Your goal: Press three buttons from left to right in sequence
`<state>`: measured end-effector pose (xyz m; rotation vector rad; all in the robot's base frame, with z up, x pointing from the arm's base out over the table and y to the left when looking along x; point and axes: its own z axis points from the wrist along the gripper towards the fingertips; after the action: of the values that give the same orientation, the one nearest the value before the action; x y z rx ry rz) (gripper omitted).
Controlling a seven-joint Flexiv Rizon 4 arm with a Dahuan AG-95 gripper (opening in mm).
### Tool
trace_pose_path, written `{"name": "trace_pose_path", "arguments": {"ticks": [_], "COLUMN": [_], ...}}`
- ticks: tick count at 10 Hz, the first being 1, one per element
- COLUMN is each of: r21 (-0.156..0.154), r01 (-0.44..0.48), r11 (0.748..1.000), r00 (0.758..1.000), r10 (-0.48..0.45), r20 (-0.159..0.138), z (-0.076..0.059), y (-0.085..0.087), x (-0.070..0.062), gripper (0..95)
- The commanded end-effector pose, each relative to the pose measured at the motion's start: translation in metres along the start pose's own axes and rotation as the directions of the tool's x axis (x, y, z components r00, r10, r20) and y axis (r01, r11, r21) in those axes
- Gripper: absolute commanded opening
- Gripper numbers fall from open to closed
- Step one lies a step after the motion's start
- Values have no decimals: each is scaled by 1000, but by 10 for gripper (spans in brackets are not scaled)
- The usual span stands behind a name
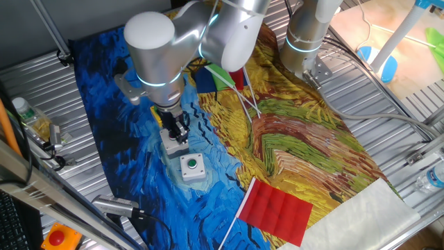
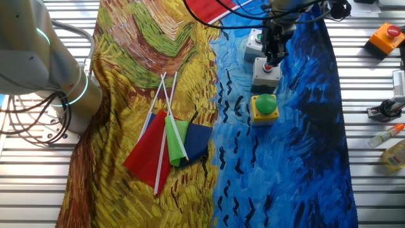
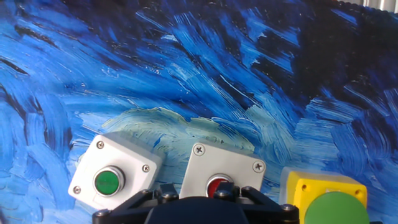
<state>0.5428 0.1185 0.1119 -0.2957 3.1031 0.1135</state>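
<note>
The three buttons stand in a row on the blue part of the painted cloth. In the other fixed view they are the yellow box with green dome, the grey box with red button and the grey box with small green button. My gripper points down right at the red button, its tips at or just above it. In one fixed view the gripper covers the red-button box; the green-button box is in front, and the yellow box is hidden. The hand view shows all three boxes: small green, red, yellow.
An orange box with a red button sits off the cloth on the metal table. Small flags lie on the yellow part, and a red flag lies near the cloth's edge. A second arm's base and bottles stand at the sides.
</note>
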Motion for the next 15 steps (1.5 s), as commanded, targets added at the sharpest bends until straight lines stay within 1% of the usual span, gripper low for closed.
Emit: {"name": "trace_pose_path", "arguments": {"ticks": [1,2,6,10,11,12,15], "r21": [-5,-8,-13,-11,-10,-8,-7], "r01": [-2,-4,-4,-19,-27,-47,-69], "r11": [1000,1000,1000,1000,1000,999,998], "r00": [1000,1000,1000,1000,1000,999,998], "r10": [2,4,5,19,27,47,69], "r20": [2,0,2,2,0,-2,1], "z": [-4,-9,-12,-14,-15,-15,-9], "y": [0,1,2,8,14,26,47], "x": [1,2,2,-4,-7,-10,-12], "gripper": [380,380,380,380,380,380,380]}}
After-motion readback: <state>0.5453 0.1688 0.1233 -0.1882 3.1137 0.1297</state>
